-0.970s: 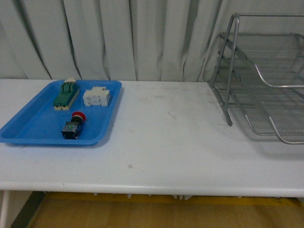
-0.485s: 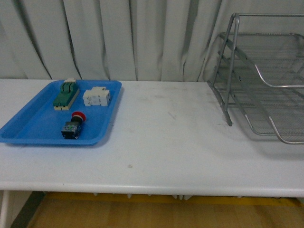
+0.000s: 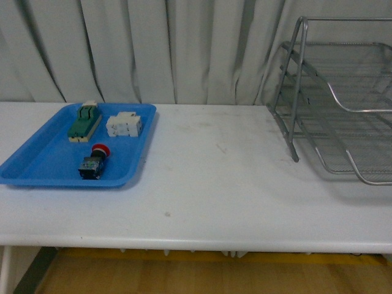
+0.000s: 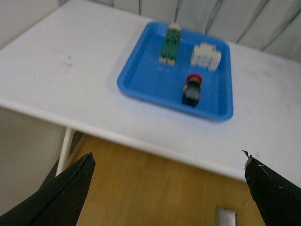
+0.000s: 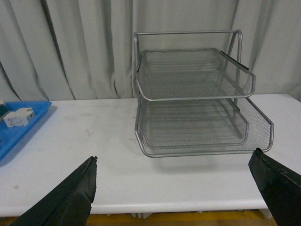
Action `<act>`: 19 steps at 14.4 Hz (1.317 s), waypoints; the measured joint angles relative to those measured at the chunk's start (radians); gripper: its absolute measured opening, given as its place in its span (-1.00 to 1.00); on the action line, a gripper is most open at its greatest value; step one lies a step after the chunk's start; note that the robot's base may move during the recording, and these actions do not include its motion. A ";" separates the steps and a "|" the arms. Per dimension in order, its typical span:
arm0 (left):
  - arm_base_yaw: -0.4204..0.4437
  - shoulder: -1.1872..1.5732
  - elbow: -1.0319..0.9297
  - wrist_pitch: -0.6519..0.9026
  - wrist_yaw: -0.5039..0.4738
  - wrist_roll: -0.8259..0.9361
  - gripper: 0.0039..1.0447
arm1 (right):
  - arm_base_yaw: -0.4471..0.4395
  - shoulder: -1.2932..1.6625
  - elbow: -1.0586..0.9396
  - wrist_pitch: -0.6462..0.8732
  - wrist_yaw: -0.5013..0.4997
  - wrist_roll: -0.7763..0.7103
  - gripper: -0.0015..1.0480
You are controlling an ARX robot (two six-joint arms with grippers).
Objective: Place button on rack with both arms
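Nothing moved: button [image 3: 95, 162] waits near blue tray [image 3: 37, 166] front edge (rack [image 3: 343, 104] well apart), left gripper [image 4: 168, 159] and right gripper [image 5: 174, 157] gaping empty.

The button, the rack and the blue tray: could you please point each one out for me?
button [image 3: 95, 161], front view, on its dark body below the red cap.
rack [image 5: 188, 70], right wrist view, on the top tier's bare mesh.
blue tray [image 3: 43, 162], front view, on its bare floor.

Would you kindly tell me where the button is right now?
In the front view, the button lies on the left, inside the blue tray near its front edge, just in front of the white component and green terminal block.
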 joint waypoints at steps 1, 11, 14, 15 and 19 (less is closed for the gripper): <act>0.054 0.150 0.056 0.148 0.061 0.000 0.88 | 0.000 0.000 0.000 -0.001 0.000 0.000 0.87; -0.099 1.454 0.895 0.251 0.100 0.057 0.88 | 0.000 0.000 0.000 0.000 0.000 0.000 0.87; -0.117 1.579 0.989 0.233 0.046 0.126 0.88 | 0.000 0.000 0.000 0.000 0.000 0.000 0.87; -0.117 1.630 1.025 0.215 0.017 0.195 0.88 | 0.000 0.000 0.000 0.000 0.000 0.000 0.87; -0.118 1.727 1.065 0.192 0.017 0.212 0.88 | 0.000 0.000 0.000 0.000 0.000 0.000 0.87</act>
